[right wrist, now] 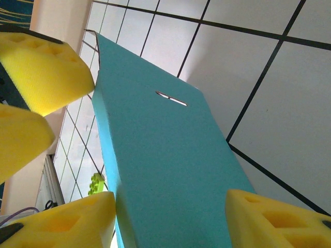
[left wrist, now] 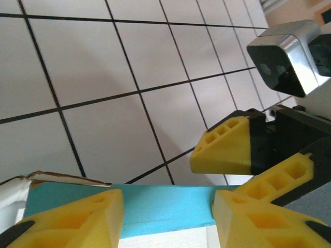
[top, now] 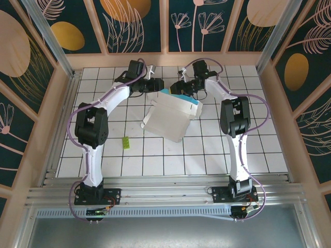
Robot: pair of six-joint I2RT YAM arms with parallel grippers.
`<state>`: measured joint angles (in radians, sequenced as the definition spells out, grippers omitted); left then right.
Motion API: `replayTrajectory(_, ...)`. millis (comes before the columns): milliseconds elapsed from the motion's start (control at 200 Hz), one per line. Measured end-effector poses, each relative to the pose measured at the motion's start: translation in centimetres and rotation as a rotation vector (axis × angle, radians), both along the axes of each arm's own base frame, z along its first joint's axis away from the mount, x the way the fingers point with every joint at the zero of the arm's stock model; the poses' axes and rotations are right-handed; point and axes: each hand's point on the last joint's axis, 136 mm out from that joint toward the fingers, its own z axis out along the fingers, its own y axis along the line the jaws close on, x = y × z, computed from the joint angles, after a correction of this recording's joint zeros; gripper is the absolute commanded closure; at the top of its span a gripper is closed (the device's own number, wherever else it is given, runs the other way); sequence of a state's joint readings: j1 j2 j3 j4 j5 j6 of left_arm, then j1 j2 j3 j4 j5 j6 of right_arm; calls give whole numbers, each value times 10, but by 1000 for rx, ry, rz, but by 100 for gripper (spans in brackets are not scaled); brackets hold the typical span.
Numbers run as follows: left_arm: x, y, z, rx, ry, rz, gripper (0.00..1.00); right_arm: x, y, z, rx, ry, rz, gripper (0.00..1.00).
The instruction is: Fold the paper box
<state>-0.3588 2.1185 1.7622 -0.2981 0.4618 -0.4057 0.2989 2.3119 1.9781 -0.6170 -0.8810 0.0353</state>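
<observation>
Step in hand, by my reading: mid-fold, far flap. Thin card paper box [top: 173, 116], whitish-grey face up with a cyan flap raised, lies on the far-centre tiled worktop [top: 248, 150]. Left pincer [left wrist: 168, 206]: fingers apart over the flap's edge. Right pincer [right wrist: 170, 206] straddles the cyan panel; cannot tell if it is clamping. Next likely calls for pressing the flap along its crease.

the thin card paper box, cyan on one face and whitish on the other [top: 173, 116], lies on the white tiled table [top: 232, 150], at its far middle, between the two arms. the left end effector [top: 156, 86] and the right end effector [top: 181, 89] sit close together at its far edge, one on either side. a tiny yellow-green toy brick lies nearer and left of the box, apart from it.
</observation>
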Motion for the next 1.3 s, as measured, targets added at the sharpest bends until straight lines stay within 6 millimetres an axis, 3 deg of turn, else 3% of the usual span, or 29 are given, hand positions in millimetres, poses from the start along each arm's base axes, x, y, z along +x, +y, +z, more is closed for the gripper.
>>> replayTrajectory(275,2,25,-16,99,-6,61,50,0,0,0,0,-2,1,42)
replayTrajectory(661,-6,8,-18,9,45,-11,54,0,0,0,0,-1,1,43)
replayTrajectory(851,-11,-3,-14,-80,76,-46,64,0,0,0,1,-2,2,43)
replayTrajectory(916,-12,-4,-14,-93,81,-48,63,0,0,0,1,-1,2,43)
replayTrajectory(1121,-8,-1,-16,-73,59,-31,46,0,0,1,1,-4,2,43)
replayTrajectory(1301,-21,25,-28,46,22,47,50,0,0,2,0,-5,1,43)
